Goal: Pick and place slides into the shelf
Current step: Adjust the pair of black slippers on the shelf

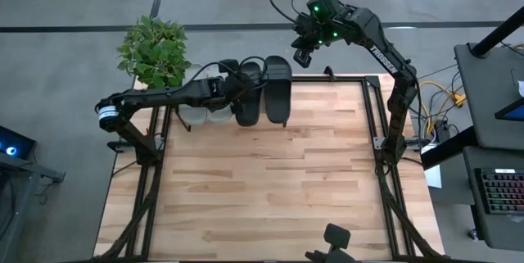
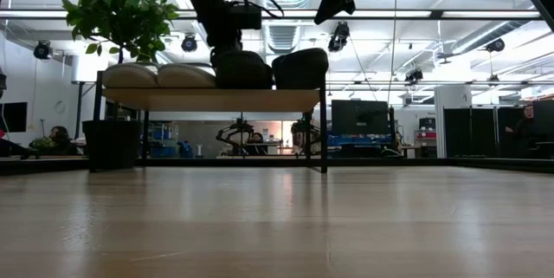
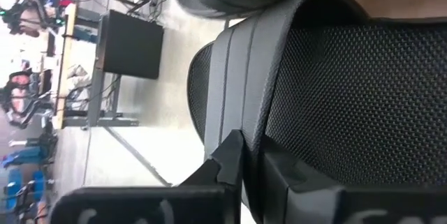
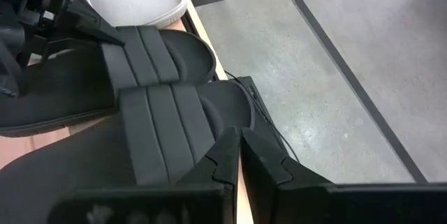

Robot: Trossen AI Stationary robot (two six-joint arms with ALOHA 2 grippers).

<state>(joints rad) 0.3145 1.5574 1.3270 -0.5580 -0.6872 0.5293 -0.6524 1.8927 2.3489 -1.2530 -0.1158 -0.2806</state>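
Observation:
The shelf [image 2: 212,99] stands at the table's far edge. Two light grey slides [image 2: 130,74] [image 2: 186,74] lie on its left half and two black slides [image 1: 248,103] [image 1: 278,91] on its right half, soles down and side by side. My left gripper [image 3: 243,160] reaches in from the left, shut, at the strap of the left black slide [image 3: 335,91]. My right gripper [image 1: 301,56] hangs shut in the air above and beyond the right black slide [image 4: 160,133], touching nothing. My left gripper's shut fingertips [image 3: 232,147] stand against the strap's edge [image 3: 241,70] of the left black slide, coming slanting down from the table's left. Whether they touch the strap I cannot tell. The slide rests flat on the shelf's top board.
A potted plant [image 1: 155,50] stands just beyond the table's far left corner, beside the shelf's left end. The wooden tabletop [image 1: 270,189] stretches bare between the shelf and the near edge. Cables [image 1: 446,99] hang off the right side.

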